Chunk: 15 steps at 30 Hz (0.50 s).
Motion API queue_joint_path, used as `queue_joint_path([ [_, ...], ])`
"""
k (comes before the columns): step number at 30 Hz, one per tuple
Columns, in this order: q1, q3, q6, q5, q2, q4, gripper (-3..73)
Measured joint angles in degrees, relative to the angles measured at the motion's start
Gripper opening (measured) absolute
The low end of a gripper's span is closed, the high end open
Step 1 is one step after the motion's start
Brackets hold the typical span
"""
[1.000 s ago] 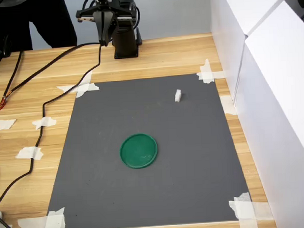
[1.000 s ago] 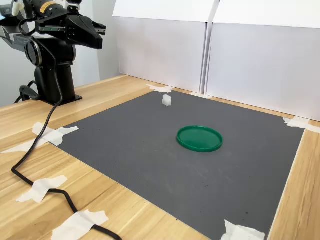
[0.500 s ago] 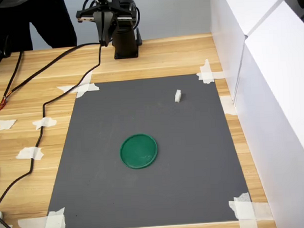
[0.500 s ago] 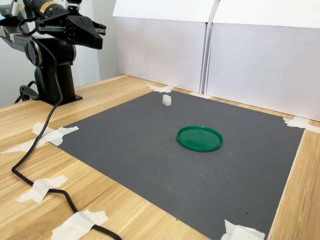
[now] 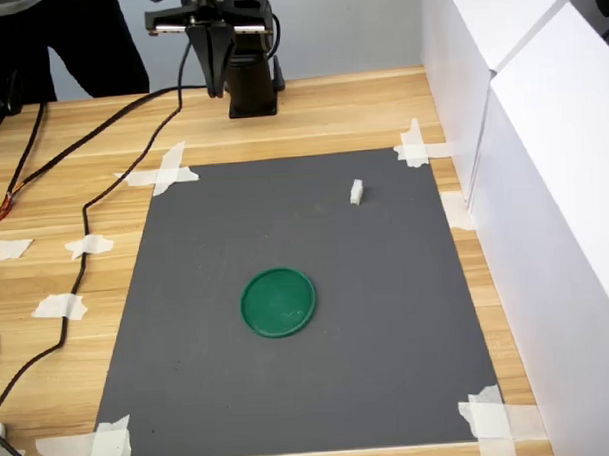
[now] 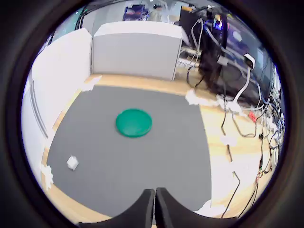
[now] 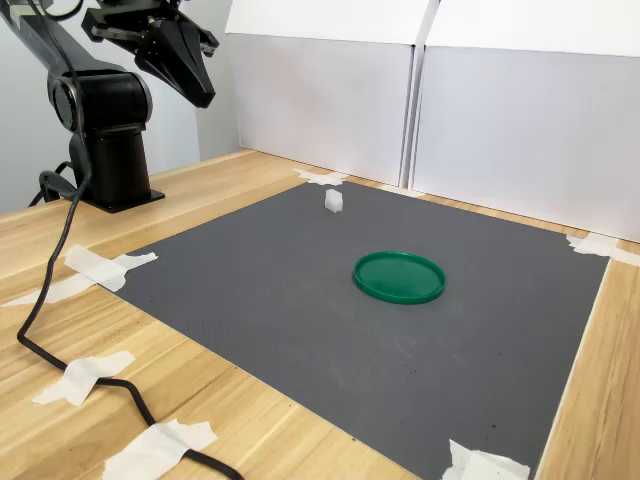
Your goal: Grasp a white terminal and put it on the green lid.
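The white terminal (image 5: 356, 192) (image 7: 334, 201) (image 6: 72, 162) stands alone on the dark grey mat (image 5: 215, 241), near the corner closest to the white walls. Toward the middle of the mat lies the green lid (image 5: 278, 302) (image 7: 399, 277) (image 6: 134, 123), flat and with nothing on it. My gripper (image 5: 217, 88) (image 7: 203, 100) (image 6: 154, 194) hangs high over the wooden table beside the arm's base, off the mat and far from both objects, tilted down toward the mat. In the wrist view its two fingers meet with nothing between them.
White foam walls (image 5: 541, 130) (image 7: 500, 120) border the mat on the first exterior view's right. A black cable (image 5: 84, 211) (image 7: 60, 330) trails across the wood beside the mat. Tape pieces (image 5: 163, 175) hold the mat's corners. A person in dark clothing (image 5: 68, 46) stands behind the table.
The gripper has swung from nearly level to pointing down toward the mat. The cable shifted with it. Terminal and lid have not moved.
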Motion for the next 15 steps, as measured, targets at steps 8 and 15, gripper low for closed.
queue_joint_path([
  [8, 0.0, -10.2, -3.8, 8.2, 12.7, 3.6, -1.6],
  [15, 0.0, -16.6, -6.3, 17.1, 22.3, 6.2, 0.9],
])
